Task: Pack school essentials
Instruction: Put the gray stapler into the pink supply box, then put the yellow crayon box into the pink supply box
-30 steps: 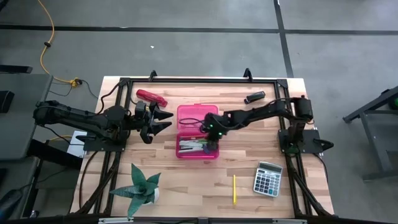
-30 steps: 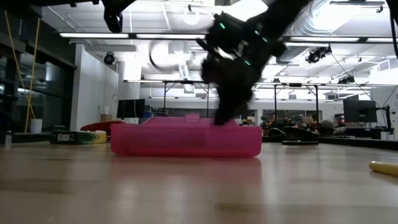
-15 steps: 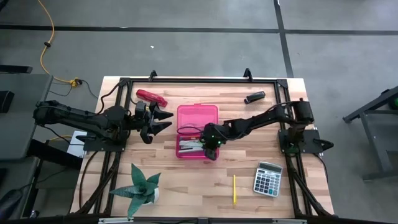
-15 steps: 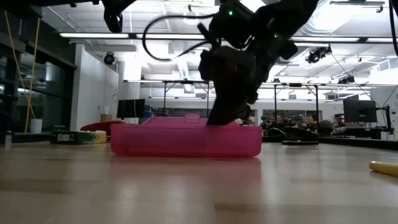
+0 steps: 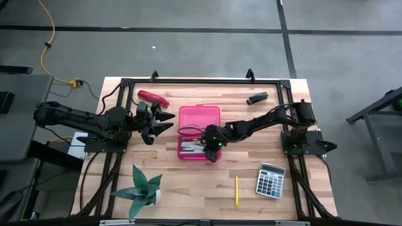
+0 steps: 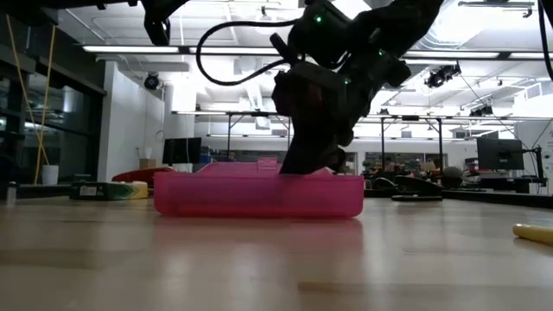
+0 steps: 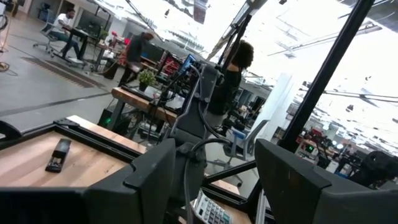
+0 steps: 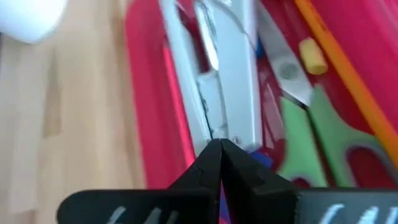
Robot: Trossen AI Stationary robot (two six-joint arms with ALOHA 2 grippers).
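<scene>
On the wooden table [image 5: 188, 182], the left gripper [image 5: 164, 122] is held with fingers spread apart, left of the pink case [image 5: 200, 132]. A green plant [image 5: 141, 190] is seen near-left. The right gripper [image 5: 212, 152] is lowered, fingers pressed together, over the case, where green scissors [image 8: 311, 134] and an orange pencil [image 8: 348, 74] lie. A yellow pencil [image 5: 237, 190] and a calculator [image 5: 271, 180] lie near-right. Beyond, an open workshop with people at desks is seen.

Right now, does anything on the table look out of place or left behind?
Yes. A yellow pencil lies alone on the wood near the calculator, well outside the pink case. The right gripper, shut, is down over the case's open tray, above the green scissors. The left gripper waits open beside the case.
</scene>
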